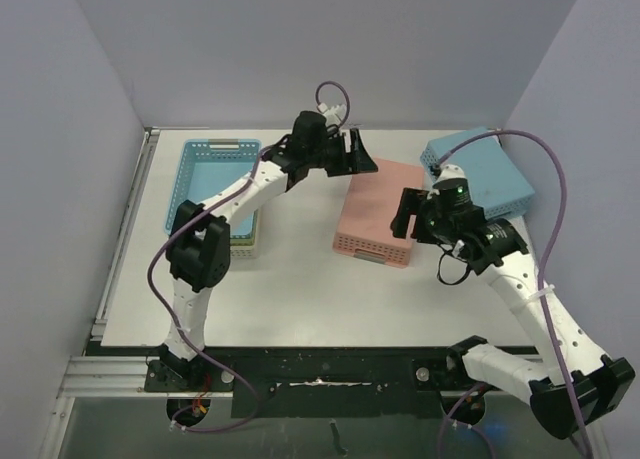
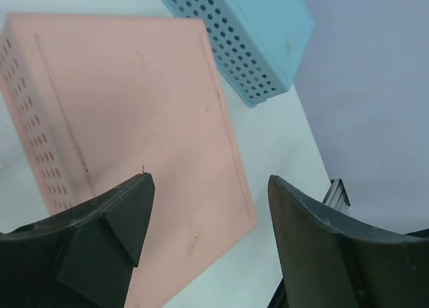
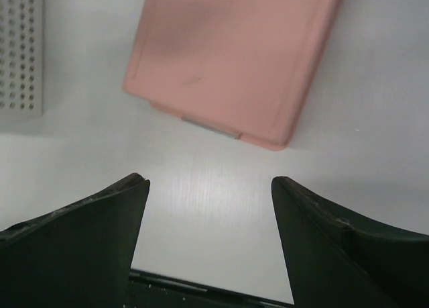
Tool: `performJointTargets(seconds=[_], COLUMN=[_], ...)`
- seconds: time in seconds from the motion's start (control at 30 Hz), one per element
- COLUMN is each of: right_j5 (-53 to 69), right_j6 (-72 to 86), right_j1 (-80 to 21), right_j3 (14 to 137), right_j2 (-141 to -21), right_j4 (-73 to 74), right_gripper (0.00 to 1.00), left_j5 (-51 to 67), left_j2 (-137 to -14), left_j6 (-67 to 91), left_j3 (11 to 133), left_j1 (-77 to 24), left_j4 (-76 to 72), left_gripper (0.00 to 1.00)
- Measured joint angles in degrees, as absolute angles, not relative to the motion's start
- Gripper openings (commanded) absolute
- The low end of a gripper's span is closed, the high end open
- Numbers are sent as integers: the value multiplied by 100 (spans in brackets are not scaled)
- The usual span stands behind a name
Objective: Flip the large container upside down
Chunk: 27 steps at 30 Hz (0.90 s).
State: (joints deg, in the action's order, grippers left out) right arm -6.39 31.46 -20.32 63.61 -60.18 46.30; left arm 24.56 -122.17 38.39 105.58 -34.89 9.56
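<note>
The large pink container (image 1: 375, 209) lies in the middle of the table with its flat base facing up and its perforated walls down. It also shows in the left wrist view (image 2: 134, 100) and the right wrist view (image 3: 234, 53). My left gripper (image 1: 355, 157) is open and empty, hovering over the container's far end; its view (image 2: 208, 180) shows the pink base between the jaws. My right gripper (image 1: 408, 214) is open and empty beside the container's right side, above bare table (image 3: 209, 182).
A light blue perforated container (image 1: 485, 169) lies base up at the back right, also in the left wrist view (image 2: 248, 33). A blue open basket (image 1: 215, 184) stands at the back left, with a white perforated basket (image 1: 245, 241) beneath it.
</note>
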Motion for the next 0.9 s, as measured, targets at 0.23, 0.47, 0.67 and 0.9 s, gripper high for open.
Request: performJointTargets(seconds=[0.23,0.47,0.67,0.9], right_j5=[-30,156,97,-250], right_j6=[3079,3044,3024,3035], right_j1=[-3533,-3420,-2093,-1702], right_j3=[5961,5839,6112,6834], right_j2=[-6578,-8066,-9105,-9288], right_j4=[4123,3520,3251,3103], right_gripper=[76,76,76,75], left_j5=[2432,2099,1975,1767], left_j2=[-10739,-8707,-8182,-7894], left_j6=[3712,3697,3544,3367], left_j3=[10095,8761,8178,7797], left_j1=[-2567,-1734,-1811,-1625], left_j4=[1229,1197,1601,2250], left_gripper=[68,68,68,68])
